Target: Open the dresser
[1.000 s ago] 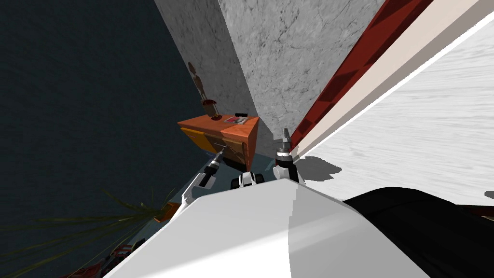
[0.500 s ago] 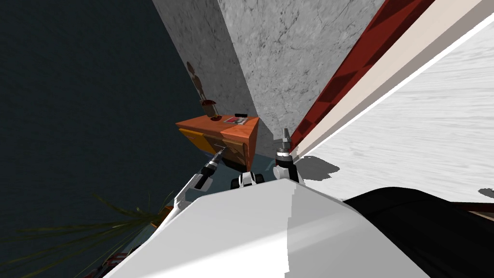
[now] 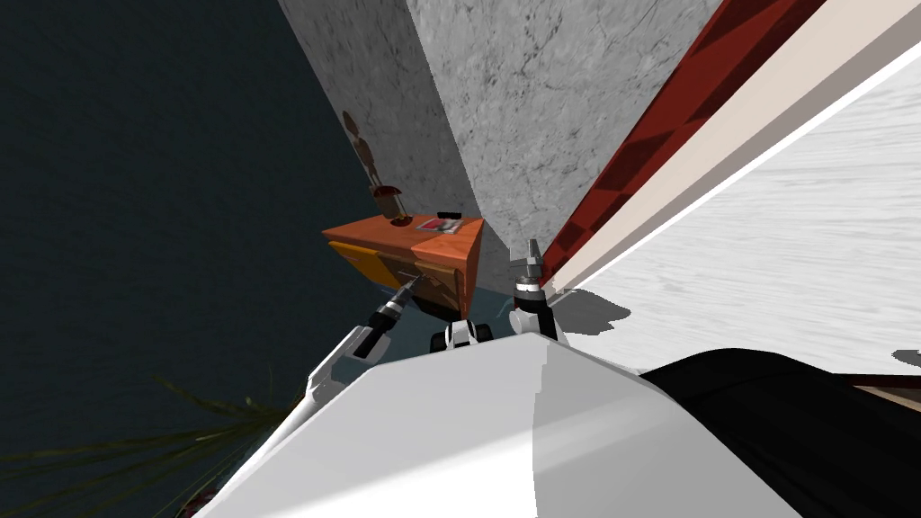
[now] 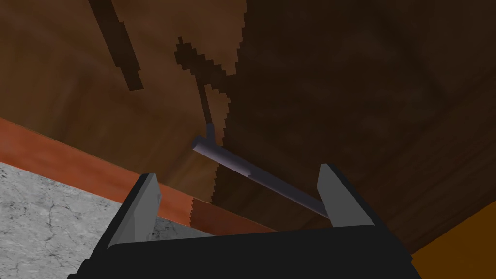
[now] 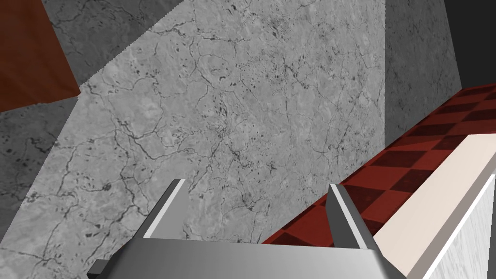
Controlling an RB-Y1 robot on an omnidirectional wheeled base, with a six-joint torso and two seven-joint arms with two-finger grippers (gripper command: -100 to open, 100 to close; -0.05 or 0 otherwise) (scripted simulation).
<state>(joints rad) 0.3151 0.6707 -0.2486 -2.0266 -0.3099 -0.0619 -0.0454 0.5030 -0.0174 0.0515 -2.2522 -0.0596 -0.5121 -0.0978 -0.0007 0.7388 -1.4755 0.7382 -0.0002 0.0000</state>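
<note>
The orange-brown dresser (image 3: 442,254) stands against the grey marbled wall ahead of me. One yellow-orange drawer front (image 3: 364,259) juts out on its left side. My left gripper (image 3: 409,286) is at the dresser's front. In the left wrist view the left gripper (image 4: 237,172) is open. A thin grey bar handle (image 4: 242,167) on the dark brown front (image 4: 339,72) lies slantwise between its fingers (image 4: 145,203); whether the far end touches a finger I cannot tell. My right gripper (image 3: 531,256) is raised beside the dresser's right side, and in its wrist view this gripper (image 5: 256,184) is open and holds nothing.
A dark figurine (image 3: 388,200) and a flat red item (image 3: 439,223) sit on the dresser top. A bed with a red checkered side (image 3: 648,153) and white cover (image 3: 791,234) runs along my right. A plant (image 3: 180,441) lies low on my left.
My left forearm has slid down and left in the head view while its tip stays at the dresser front. The plant has dropped toward the bottom edge. The right arm is unmoved.
</note>
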